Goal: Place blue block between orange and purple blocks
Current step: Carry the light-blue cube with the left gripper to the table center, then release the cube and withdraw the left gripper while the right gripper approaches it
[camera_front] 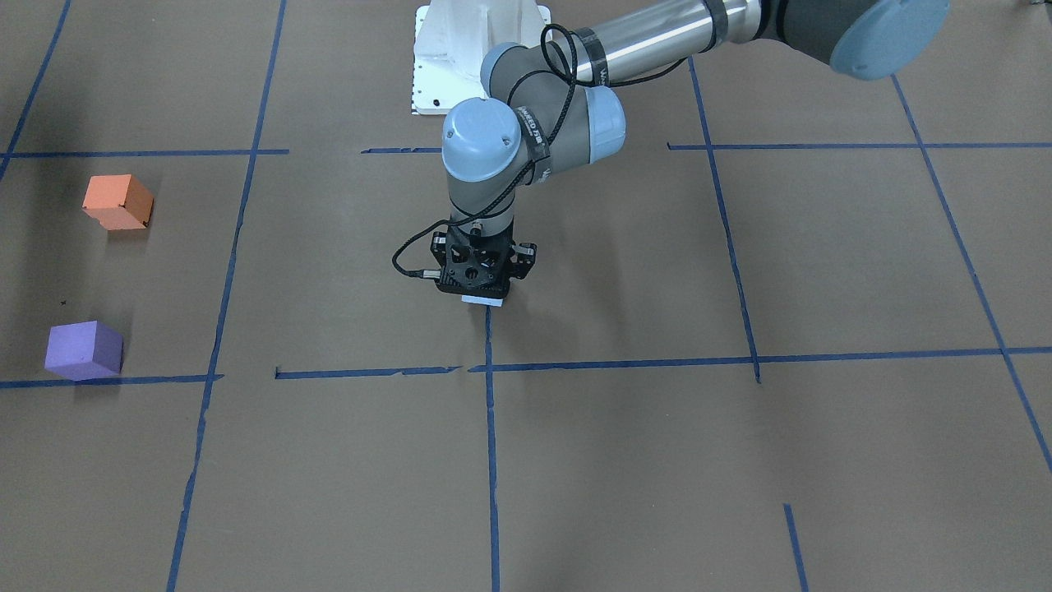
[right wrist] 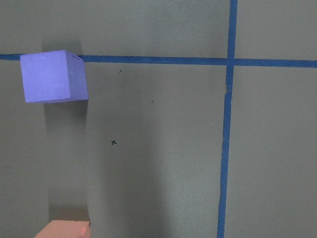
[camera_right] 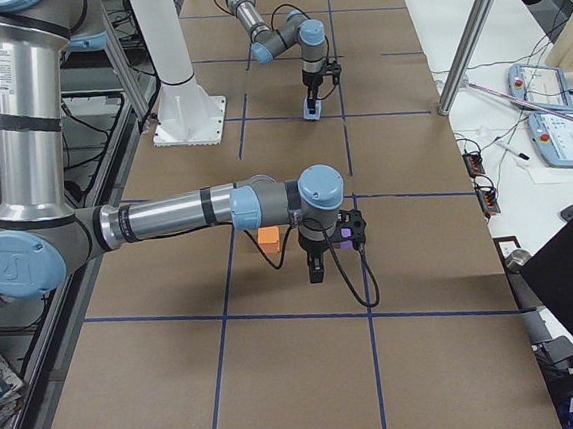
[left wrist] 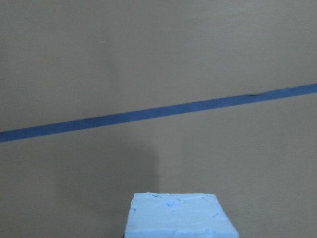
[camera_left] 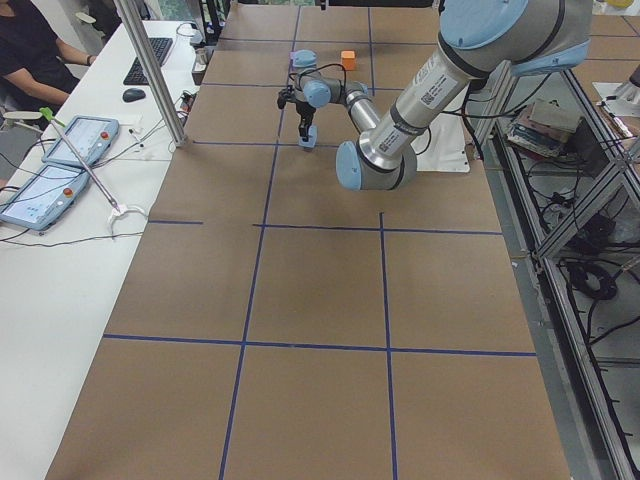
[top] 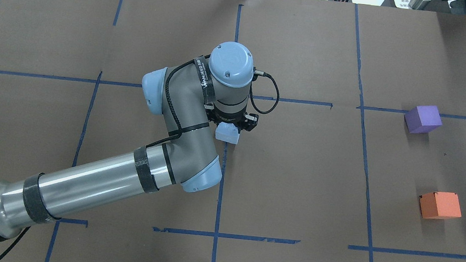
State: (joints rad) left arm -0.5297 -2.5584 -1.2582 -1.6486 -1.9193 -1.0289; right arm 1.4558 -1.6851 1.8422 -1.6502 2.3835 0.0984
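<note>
One step in, by my read: left gripper (top: 233, 126) jaws pinching pale blue foam cube (top: 227, 135) near centre of brown paper-covered table (top: 297, 175). Lifted or on surface, can't tell. Left to do: release near table's centre; cube still has to get into gap between orange foam cube (top: 440, 205) (nearer robot-side edge) and purple foam cube (top: 423, 119) (nearer far edge). Right gripper (camera_right: 315, 269) hangs over that pair; jaws spread or pressed together, can't tell. Count: 3 cubes, one per colour; 2 arms.

A black strap (top: 202, 81) on the left arm (top: 95, 186) reads roughly "WANJEED"; a joint cap (camera_right: 10, 267) bears "UR".
</note>
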